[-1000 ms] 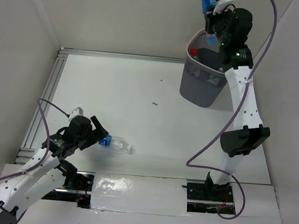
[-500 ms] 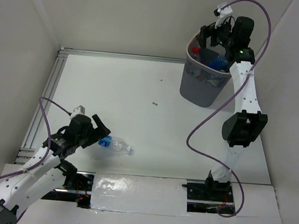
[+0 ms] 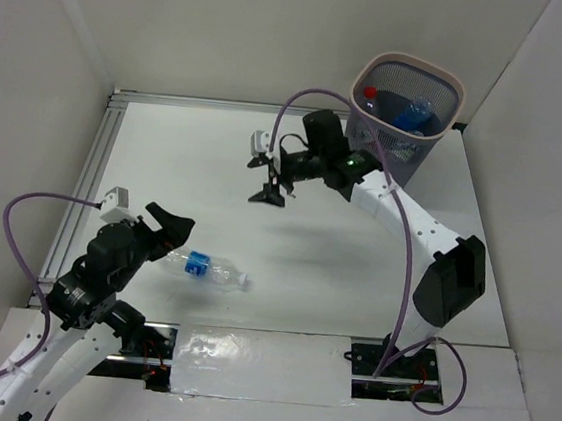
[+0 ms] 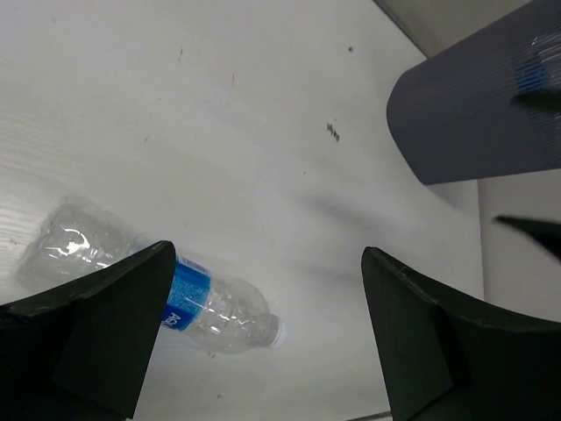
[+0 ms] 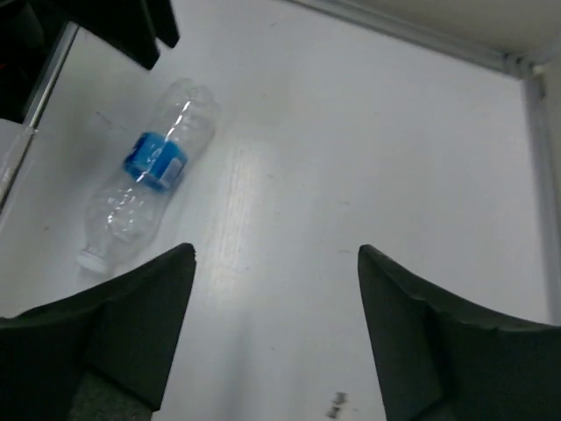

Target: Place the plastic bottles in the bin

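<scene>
A clear plastic bottle [image 3: 207, 268] with a blue label and white cap lies on its side on the white table, cap to the right. It shows in the left wrist view as the bottle [image 4: 210, 307] and in the right wrist view as the bottle [image 5: 145, 197]. My left gripper [image 3: 170, 239] is open well above the bottle's base end, its left finger [image 4: 96, 333] over the label. My right gripper [image 3: 273, 192] hangs open and empty over the table's middle. The grey mesh bin [image 3: 423, 150] at the far right holds a red-capped bottle [image 3: 370, 95] and a blue-labelled bottle [image 3: 413, 114].
White walls close in the table at the left, back and right. A metal rail [image 3: 83, 185] runs along the left edge and the back. The bin [image 4: 473, 114] shows at the upper right of the left wrist view. A small dark mark [image 3: 290, 195] is on the table.
My right gripper opened over the bin and dropped a blue-labelled bottle in, then the arm swung down and left over the table's middle. My left arm shifted slightly near the lying bottle.
</scene>
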Available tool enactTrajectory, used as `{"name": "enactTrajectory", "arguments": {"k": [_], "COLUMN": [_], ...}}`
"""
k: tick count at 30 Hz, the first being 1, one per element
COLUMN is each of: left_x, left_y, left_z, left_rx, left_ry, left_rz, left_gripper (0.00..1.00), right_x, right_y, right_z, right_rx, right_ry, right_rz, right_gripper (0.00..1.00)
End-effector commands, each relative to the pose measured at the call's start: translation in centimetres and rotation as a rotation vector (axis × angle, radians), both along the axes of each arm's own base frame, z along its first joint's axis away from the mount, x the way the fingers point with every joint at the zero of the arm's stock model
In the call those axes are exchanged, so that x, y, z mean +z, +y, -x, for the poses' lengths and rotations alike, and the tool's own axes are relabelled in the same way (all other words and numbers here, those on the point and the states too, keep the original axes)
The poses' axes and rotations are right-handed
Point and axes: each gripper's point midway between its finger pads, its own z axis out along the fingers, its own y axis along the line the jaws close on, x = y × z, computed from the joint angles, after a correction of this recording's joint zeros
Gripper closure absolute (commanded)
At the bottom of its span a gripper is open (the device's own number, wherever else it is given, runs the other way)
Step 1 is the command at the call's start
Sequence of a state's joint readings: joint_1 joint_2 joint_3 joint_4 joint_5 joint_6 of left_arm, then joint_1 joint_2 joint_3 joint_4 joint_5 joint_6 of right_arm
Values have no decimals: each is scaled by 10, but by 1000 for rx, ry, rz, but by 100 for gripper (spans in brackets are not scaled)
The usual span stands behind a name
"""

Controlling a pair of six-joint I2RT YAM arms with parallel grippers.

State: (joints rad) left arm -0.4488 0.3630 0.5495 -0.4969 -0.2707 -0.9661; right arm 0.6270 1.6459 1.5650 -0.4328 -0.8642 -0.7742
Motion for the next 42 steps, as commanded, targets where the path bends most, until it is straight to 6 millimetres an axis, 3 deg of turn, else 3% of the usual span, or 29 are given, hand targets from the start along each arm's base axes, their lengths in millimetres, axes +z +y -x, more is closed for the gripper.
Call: {"name": "enactTrajectory", "arguments": {"k": [1,4,8,9,12,15,16,19,23,26,33,34,35,37,38,41,42], "left_x": [28,42,51,59,60,64,68,76,76,76,74,73,73,75,75,82,75], "left_y": [16,31,44,51,67,73,76,84,93,95,96,94,92,90,89,84,78], "left_z": [0,8,16,18,27,30,34,40,49,53,57,56,56,55,55,52,49], "left_rx": [64,135,184,213,275,297,306,333,356,358,361,351,342,331,318,293,265], "left_ry": [-75,-110,-127,-143,-121,-121,-128,-153,-164,-161,-158,-159,-158,-167,-166,-202,-193], "left_rz": [-18,13,4,13,-27,-26,-25,-19,-20,-13,-6,-1,2,1,-8,4,-8], "left_gripper": [0,0,0,0,0,0,0,0,0,0,0,0,0,0,0,0,0], "right_x": [-53,-91,-109,-112,-133,-143,-153,-164,-194,-220,-240,-236,-234,-202,-187,-107,-84], "right_y": [4,17,32,40,65,84,93,115,134,136,116,116,112,113,108,109,97], "right_z": [20,50,69,81,92,104,118,121,106,100,73,71,65,59,45,15,-11], "right_rx": [22,65,92,104,76,58,53,-49,-202,-270,-335,-329,-330,-303,-311,-299,-338], "right_ry": [91,166,217,253,297,325,360,364,341,305,228,235,239,258,270,255,258], "right_rz": [93,155,182,189,220,237,260,266,290,343,400,388,392,335,306,165,117], "right_gripper": [14,0,0,0,0,0,0,0,0,4,29,52,65,81,88,90,91]}}
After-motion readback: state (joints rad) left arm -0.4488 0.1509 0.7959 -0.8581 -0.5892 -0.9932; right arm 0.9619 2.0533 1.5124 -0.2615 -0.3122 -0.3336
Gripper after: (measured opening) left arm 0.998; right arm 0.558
